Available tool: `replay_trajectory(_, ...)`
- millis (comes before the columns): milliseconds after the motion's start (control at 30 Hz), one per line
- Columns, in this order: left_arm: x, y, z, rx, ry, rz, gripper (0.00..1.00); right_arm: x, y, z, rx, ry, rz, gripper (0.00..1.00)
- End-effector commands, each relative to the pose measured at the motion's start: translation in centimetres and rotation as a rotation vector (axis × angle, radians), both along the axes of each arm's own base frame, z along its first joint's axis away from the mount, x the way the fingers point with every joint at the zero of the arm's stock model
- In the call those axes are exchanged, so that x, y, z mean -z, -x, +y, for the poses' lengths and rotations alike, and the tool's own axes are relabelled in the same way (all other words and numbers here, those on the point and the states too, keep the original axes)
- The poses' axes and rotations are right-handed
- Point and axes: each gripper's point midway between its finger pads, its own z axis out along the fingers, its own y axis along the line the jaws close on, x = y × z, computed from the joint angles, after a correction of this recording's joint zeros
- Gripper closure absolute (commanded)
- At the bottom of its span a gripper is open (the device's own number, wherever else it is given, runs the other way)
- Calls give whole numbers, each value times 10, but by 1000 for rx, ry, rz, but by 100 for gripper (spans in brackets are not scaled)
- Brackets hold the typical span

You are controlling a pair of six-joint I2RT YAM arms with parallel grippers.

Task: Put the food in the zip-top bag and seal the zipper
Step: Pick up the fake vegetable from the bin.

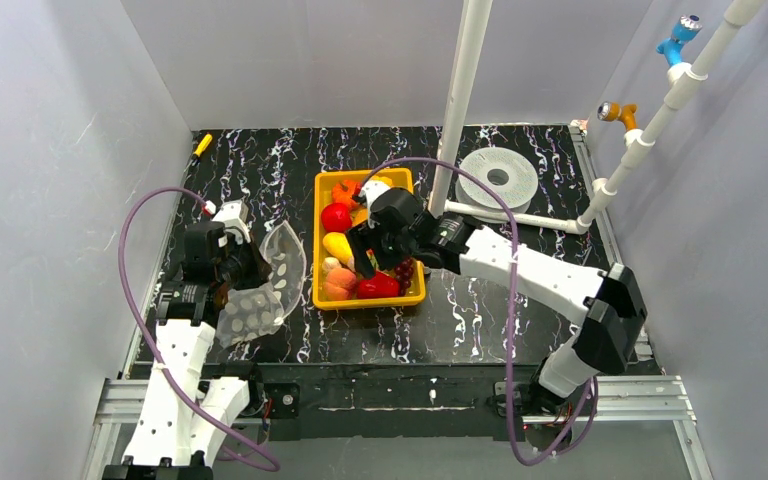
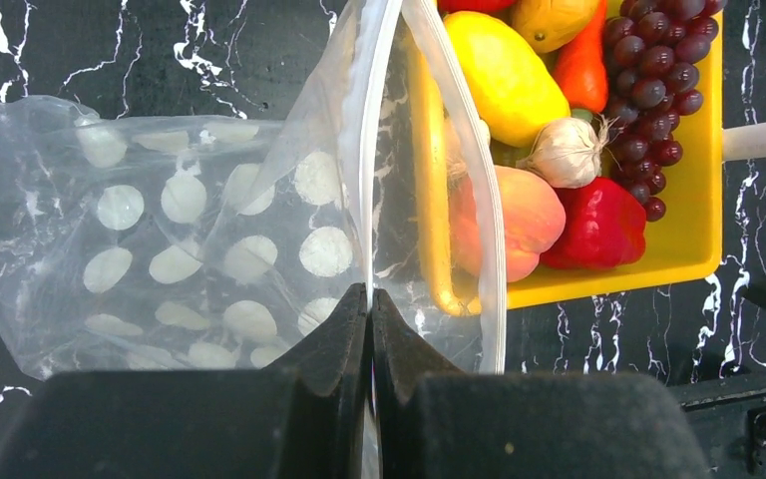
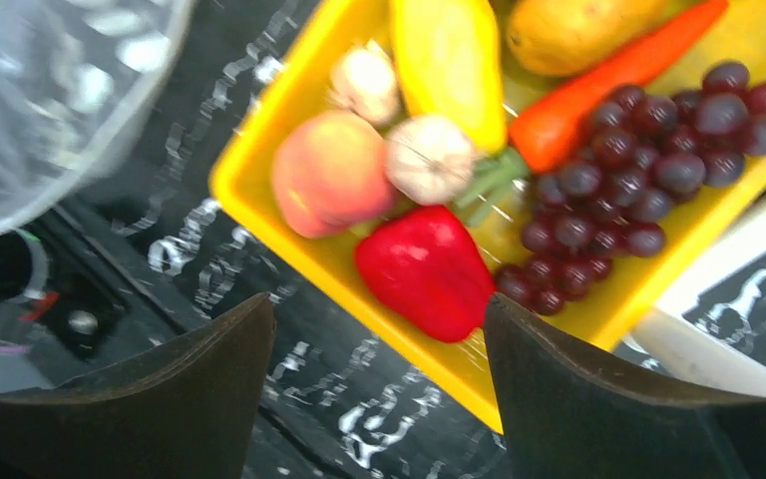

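Zip-top bag [image 2: 160, 230]: clear, crinkly, white-dotted plastic

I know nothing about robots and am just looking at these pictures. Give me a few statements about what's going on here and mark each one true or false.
1. The left hand is pinched shut on the edge of the clear bag. True.
2. The right hand is gripping the red pepper. False: its fingers stand wide open above the pepper, with nothing held between them.
3. The grapes lie in the yellow tray. True.
4. The peach is inside the bag. False: it lies in the tray beside the pepper, and the bag looks empty.
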Motion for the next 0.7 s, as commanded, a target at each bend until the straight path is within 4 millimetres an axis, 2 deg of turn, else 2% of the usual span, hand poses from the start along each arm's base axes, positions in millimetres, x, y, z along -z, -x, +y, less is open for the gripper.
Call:
replay_trajectory(0, -9, -6, -7, 28, 26, -68, 100, 41, -2, -24, -70, 256, 13, 15)
replay_trajectory(133, -9, -8, -7, 39, 19, -75, 100, 57, -2, -29, -163, 357, 7, 13)
replay_trajectory(233, -10, -8, -10, 54, 33, -78, 100, 67, -2, -24, -242, 374, 2, 11)
replay_trajectory(433, -10, -7, -11, 57, 36, -83, 100, 76, -14, -6, -295, 387, -31, 13)
replay_trajectory(667, -11, -7, -10, 56, 31, -88, 100, 90, -18, 6, -296, 381, -7, 18)
